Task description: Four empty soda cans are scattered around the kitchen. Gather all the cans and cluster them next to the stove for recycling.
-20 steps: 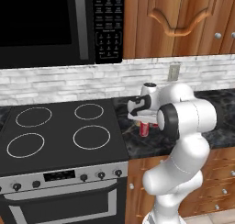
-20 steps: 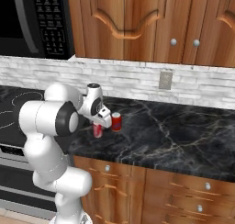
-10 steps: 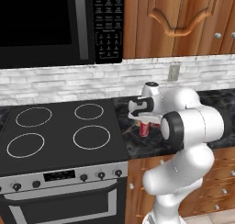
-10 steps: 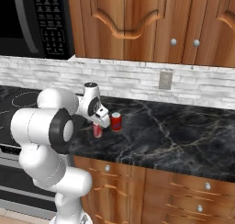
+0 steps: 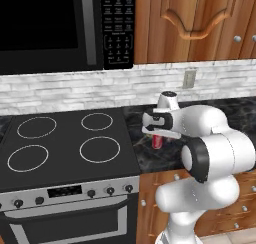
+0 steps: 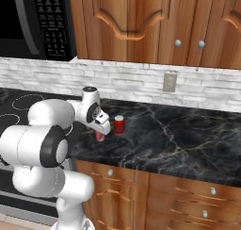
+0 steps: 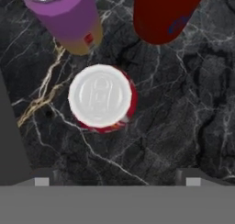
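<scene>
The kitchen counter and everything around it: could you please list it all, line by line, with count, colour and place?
Small cylindrical silver-topped soda cans: three; two red, one pink-purple with a yellowish band; clustered on the counter right of the stove.
Flat glass stove: one, black with white rings, silver front.
Marbled counter: black.
Microwave with keypad: one, black, above the stove.
Carved wood cabinets: brown, above and below.
Wall outlet: one, pale, on white brick.
Robot tool: open, above the middle red can.

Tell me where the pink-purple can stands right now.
In the hand view the pink-purple can stands upright on the black counter, top left, beside a red can and just beyond the silver-topped red can.
</scene>
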You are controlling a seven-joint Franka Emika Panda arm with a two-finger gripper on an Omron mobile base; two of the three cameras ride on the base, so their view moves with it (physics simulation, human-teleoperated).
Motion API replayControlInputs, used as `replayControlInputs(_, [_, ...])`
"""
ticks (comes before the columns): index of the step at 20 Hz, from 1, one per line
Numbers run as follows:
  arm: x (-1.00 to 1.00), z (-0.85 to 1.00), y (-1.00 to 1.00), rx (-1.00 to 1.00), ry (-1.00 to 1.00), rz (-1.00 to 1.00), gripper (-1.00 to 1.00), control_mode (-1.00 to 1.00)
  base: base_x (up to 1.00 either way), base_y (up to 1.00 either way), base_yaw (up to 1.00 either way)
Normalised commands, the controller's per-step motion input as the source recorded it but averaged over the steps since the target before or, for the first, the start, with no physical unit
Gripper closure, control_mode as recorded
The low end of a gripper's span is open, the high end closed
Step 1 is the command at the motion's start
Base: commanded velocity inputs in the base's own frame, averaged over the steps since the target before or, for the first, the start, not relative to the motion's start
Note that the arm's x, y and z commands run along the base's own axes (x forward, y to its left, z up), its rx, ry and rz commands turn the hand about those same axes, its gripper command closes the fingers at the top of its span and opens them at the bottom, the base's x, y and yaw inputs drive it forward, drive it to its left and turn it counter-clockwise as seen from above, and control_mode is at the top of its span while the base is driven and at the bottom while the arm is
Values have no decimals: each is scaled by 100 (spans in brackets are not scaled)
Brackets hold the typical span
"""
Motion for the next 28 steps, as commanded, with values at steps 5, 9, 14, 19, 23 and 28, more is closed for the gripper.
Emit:
replayControlInputs(5, [-41, 5, 2, 0, 0, 5, -100, -100, 0, 0, 0])
replayControlInputs(9, [-43, 0, 6, 0, -2, 7, -100, -100, 0, 0, 0])
replayControlInputs(14, [-40, 4, 4, 0, -3, 7, -100, -100, 0, 0, 0])
replayControlInputs(19, [-39, 5, 5, 0, -7, 8, -100, -100, 0, 0, 0])
replayControlInputs(23, [-33, 6, 7, 0, -6, 7, -100, -100, 0, 0, 0])
replayControlInputs(28, [-30, 15, 10, 0, -5, 6, -100, -100, 0, 0, 0])
